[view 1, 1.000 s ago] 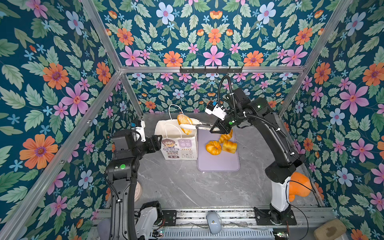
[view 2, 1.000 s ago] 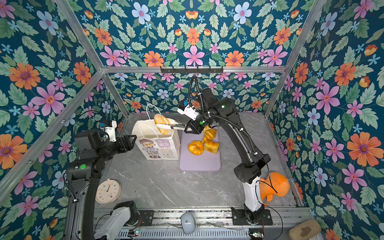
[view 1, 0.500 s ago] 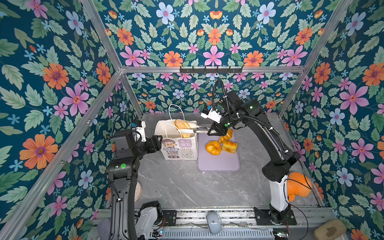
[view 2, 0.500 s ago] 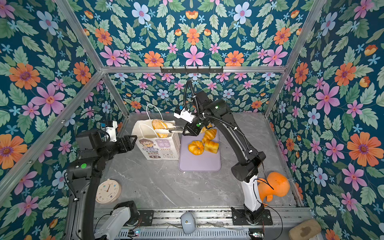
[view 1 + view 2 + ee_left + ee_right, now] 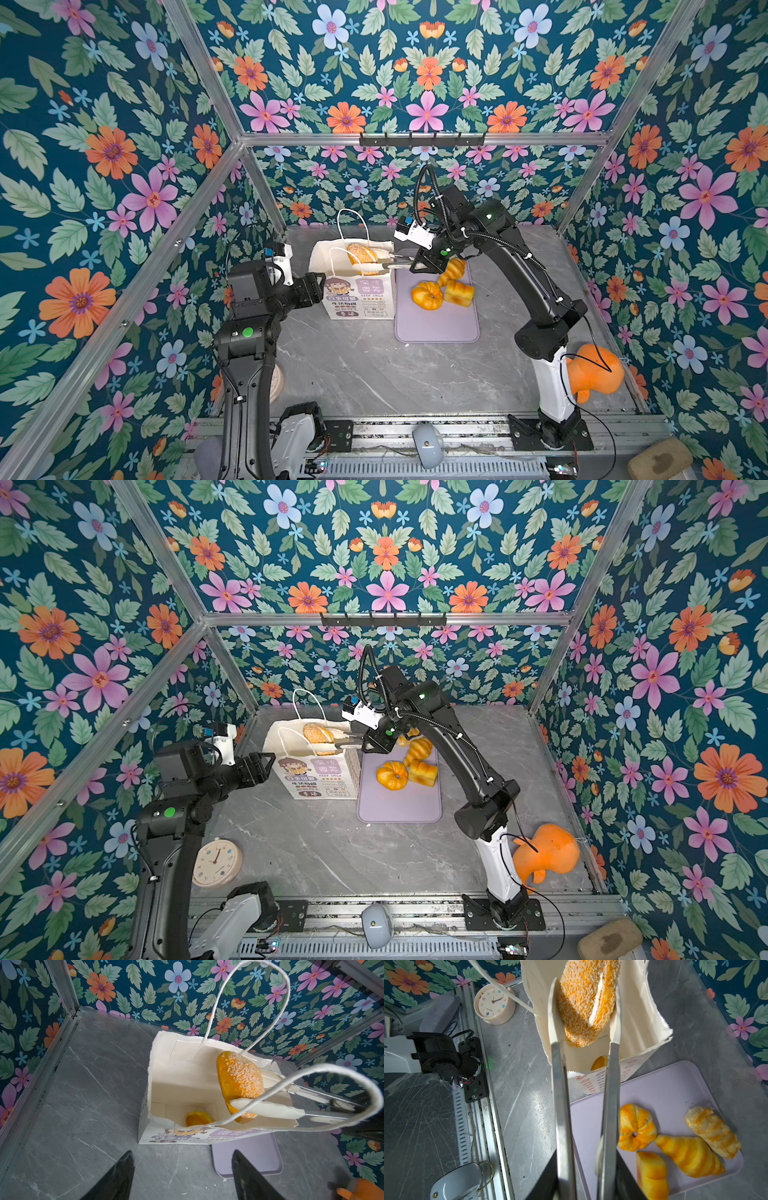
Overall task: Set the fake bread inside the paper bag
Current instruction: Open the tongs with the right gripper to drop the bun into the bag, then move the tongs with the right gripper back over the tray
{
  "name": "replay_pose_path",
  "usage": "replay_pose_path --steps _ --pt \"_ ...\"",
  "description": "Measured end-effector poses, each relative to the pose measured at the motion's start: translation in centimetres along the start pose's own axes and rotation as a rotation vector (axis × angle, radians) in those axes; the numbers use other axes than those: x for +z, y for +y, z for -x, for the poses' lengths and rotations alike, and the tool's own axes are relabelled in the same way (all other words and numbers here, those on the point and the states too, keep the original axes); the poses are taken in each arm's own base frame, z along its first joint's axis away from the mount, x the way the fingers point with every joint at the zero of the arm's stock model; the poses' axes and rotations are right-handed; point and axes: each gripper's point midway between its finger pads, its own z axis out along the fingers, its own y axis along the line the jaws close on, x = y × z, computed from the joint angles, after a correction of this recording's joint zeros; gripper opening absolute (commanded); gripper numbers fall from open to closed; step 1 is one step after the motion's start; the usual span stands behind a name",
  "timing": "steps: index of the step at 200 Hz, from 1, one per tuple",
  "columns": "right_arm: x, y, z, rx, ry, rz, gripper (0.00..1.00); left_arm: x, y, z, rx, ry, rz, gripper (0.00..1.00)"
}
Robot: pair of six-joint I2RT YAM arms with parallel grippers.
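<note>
The right tool (image 5: 415, 264) squeezes tongs (image 5: 562, 1088) pinching the crumbed roll (image 5: 583, 1001) at the paper bag (image 5: 357, 297) mouth.

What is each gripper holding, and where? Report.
Right gripper clamps tongs at the handle end; their tips pinch the crumbed roll by its sides over the paper bag. Left gripper: empty.

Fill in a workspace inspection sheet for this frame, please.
Surface: grey marble table with lilac tray on it.
Job's things: paper bag upright; crumbed roll between the tips of the tongs at its mouth; bread piece inside; pumpkin bun, block loaf, croissant and braided pastry on tray.
Clutter: clock, orange plush, rounded grey object.
Grippers: left pincer open, beside bag; right pincer shut on tongs.
Cables: black hose along right arm; wire across plush.
Surroundings: floral walls, aluminium frame.
</note>
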Motion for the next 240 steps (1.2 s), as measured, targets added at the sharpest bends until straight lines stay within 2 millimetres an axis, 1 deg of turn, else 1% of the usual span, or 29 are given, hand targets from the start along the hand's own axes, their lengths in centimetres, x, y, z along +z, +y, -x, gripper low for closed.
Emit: replay_pose_path --steps 44,109,133,190,240 --pt "0.2 0.0 0.2 -0.011 0.007 -0.023 0.45 0.2 0.1 -0.3 -0.004 0.008 0.002 0.75" --pt "0.1 0.1 0.3 -0.013 0.005 -0.027 0.46 0.1 0.1 -0.2 0.0 0.001 0.0 0.75" --pt "-0.3 0.3 0.5 -0.016 -0.006 -0.026 0.46 0.1 0.0 -0.2 0.0 0.002 -0.003 0.75" --pt "-2.7 1.4 1.5 -0.012 -0.065 -0.021 0.45 0.1 0.0 -0.2 -0.001 0.001 -0.003 0.75" --pt "-5.9 2.9 2.4 -0.017 -0.139 -0.024 0.45 0.1 0.0 -0.3 -0.004 0.002 -0.003 0.75"
